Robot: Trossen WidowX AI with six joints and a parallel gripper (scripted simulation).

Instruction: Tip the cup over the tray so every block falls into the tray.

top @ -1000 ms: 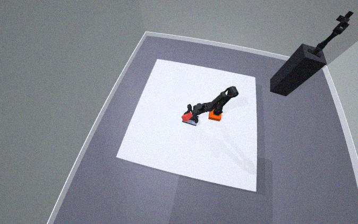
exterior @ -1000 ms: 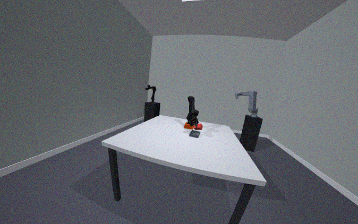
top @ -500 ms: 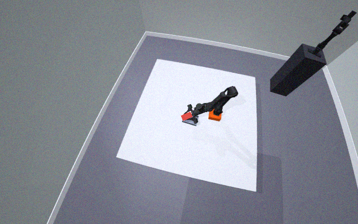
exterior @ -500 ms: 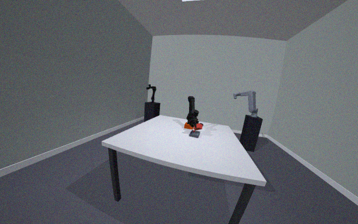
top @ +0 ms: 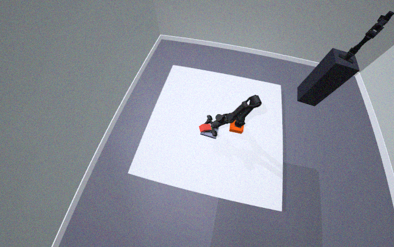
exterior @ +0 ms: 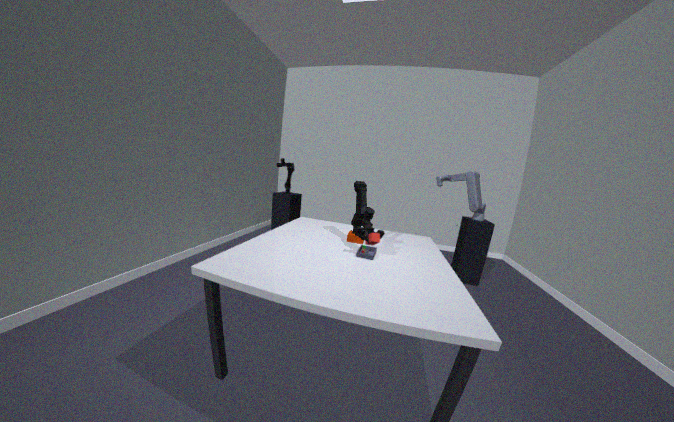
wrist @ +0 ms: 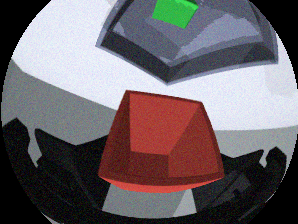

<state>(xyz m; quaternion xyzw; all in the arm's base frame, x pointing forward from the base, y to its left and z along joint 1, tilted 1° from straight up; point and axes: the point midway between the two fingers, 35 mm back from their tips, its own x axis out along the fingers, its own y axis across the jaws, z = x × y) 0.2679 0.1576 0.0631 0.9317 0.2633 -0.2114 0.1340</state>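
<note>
Wrist view: the claw (top: 212, 126) (exterior: 374, 237) (wrist: 154, 137) was clamped on the red cup (top: 205, 127) (exterior: 373, 238) (wrist: 159, 125), a square, flared vessel with smooth, matte walls, held tipped in the air, no block visible inside. The shallow grey tray (top: 208, 136) (exterior: 366, 253) (wrist: 220, 59), angular and slope-walled, lay inward from all edges of the white tabletop (top: 187, 164) (exterior: 310, 280) (wrist: 65, 75). A flat-faced green block (exterior: 365, 247) (wrist: 175, 12) was in it.

At the top of the wrist view, the picture's edge cuts off the gray tray (top: 208, 136) (exterior: 366, 254) (wrist: 167, 75) and the green block (wrist: 175, 13), hiding the tray's far side.
</note>
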